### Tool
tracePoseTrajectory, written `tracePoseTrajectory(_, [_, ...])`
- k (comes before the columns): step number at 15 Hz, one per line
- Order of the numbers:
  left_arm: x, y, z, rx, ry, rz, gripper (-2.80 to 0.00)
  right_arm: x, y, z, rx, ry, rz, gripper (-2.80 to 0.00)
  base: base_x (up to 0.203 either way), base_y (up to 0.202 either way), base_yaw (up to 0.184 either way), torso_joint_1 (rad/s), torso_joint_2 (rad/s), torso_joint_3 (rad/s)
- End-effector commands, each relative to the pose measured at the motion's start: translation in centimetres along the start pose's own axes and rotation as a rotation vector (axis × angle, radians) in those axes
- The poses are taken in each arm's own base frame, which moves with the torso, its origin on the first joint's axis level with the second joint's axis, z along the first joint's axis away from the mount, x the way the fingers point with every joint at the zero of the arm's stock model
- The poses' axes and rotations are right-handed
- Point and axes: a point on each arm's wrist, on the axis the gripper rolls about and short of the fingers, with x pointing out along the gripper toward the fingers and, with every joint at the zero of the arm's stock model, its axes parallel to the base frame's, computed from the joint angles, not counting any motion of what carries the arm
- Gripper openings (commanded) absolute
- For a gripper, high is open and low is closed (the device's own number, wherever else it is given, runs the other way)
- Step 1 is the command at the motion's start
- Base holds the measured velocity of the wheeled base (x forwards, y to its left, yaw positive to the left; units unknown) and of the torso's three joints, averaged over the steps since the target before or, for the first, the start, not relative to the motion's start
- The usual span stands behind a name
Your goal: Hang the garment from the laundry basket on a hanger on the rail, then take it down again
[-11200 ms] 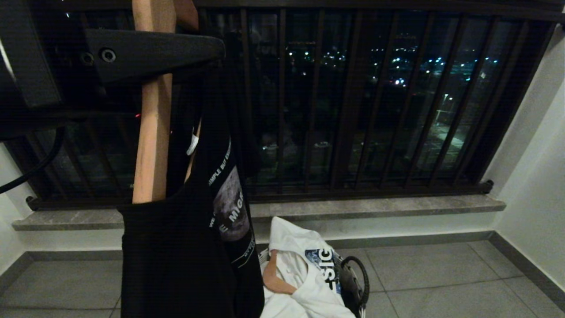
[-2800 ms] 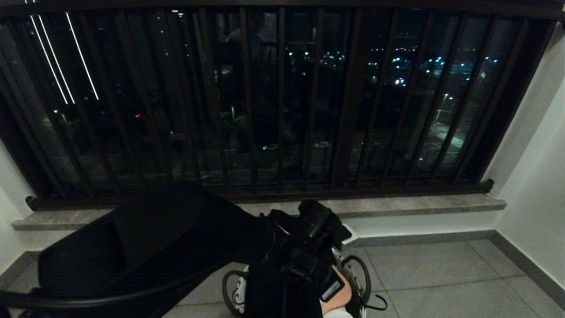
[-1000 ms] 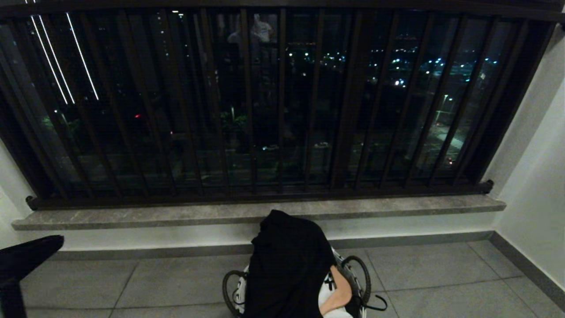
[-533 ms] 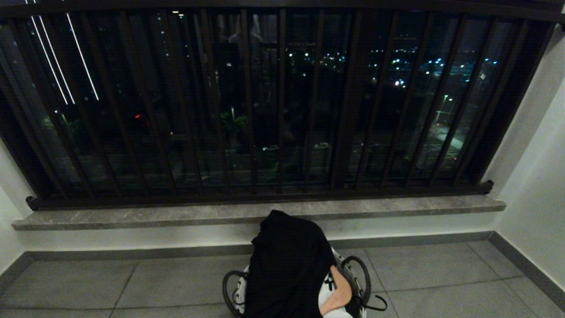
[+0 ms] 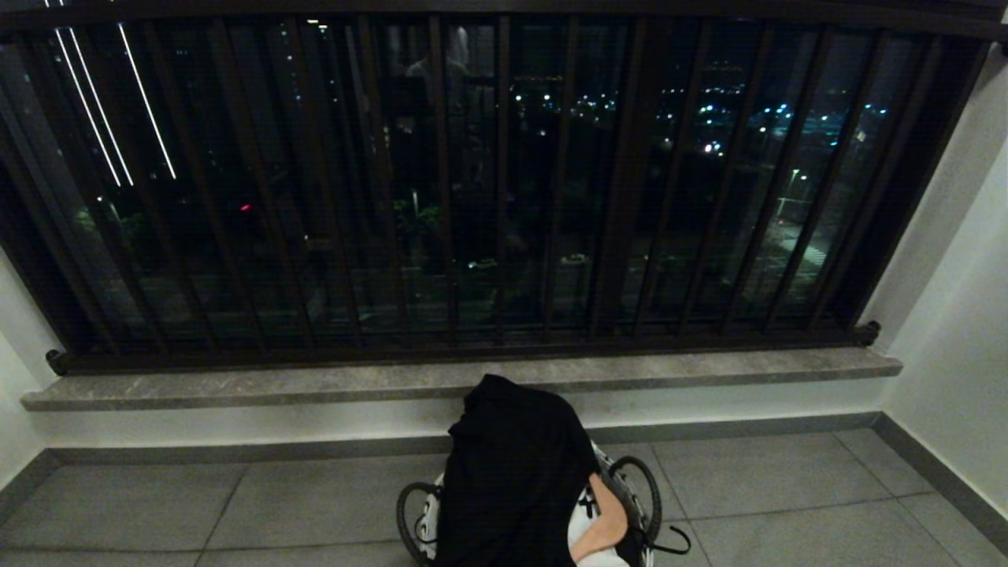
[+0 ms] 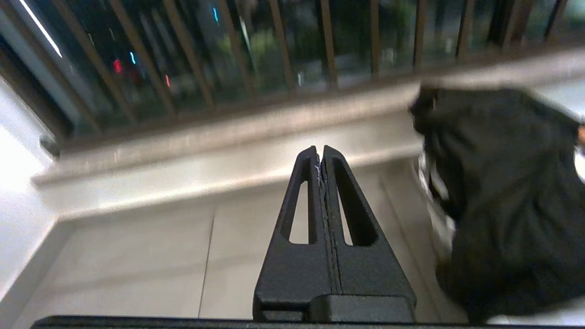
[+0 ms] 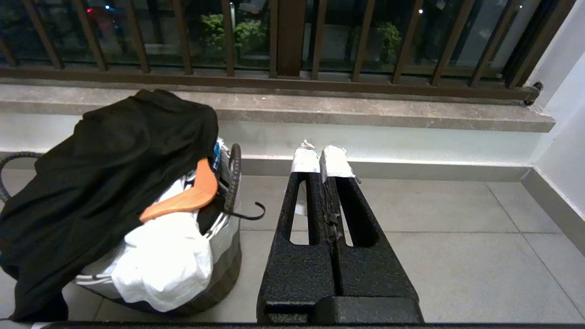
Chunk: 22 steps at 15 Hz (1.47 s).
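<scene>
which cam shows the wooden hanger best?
Right wrist view: the wooden hanger lies in the laundry basket, its arm and dark hook clear of the black garment. The head view shows it smaller. The left wrist view gives at most an orange sliver at the frame edge.

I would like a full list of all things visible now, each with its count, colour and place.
laundry basket: one, whitish rim, black-and-white sides, on the floor below the window ledge.
black garment: one, draped over the basket.
white garment: one, in the basket.
hanger: one, wooden with a dark hook, lying on the clothes.
window bars: many, dark brown, above the ledge.
window ledge: one, grey stone.
floor: grey tiles.
left gripper: one, black, fingers shut, beside the basket.
right gripper: one, black, white-taped tips, fingers shut, empty.
</scene>
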Motion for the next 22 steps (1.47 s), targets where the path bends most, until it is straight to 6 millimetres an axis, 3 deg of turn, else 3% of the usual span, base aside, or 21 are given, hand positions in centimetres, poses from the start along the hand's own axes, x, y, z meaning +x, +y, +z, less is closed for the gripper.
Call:
tracePoseTrajectory(1, [0.41,-0.08,-0.59,-0.019,-0.060,0.011,-2.80,0.01,0.00,0.00,0.000,0.001,0.000,-2.80,0.000,0.000,0.000,0.000,0.00,0.000])
tracePoseTrajectory(4, [0.42,-0.24,-1.58,-0.048,0.039,-0.005,-2.80,0.01,0.00,0.00,0.000,0.001,0.000,-2.80,0.000,0.000,0.000,0.000,0.00,0.000])
tracePoseTrajectory(10, [0.42,-0.22,-1.57,-0.133,0.038,0.004,-2.80,0.01,0.00,0.00,0.000,0.001,0.000,-2.80,0.000,0.000,0.000,0.000,0.00,0.000])
tracePoseTrajectory(22, [0.42,-0.21,-1.56,-0.135,0.037,0.011,-2.80,0.01,0.00,0.00,0.000,0.001,0.000,-2.80,0.000,0.000,0.000,0.000,0.00,0.000])
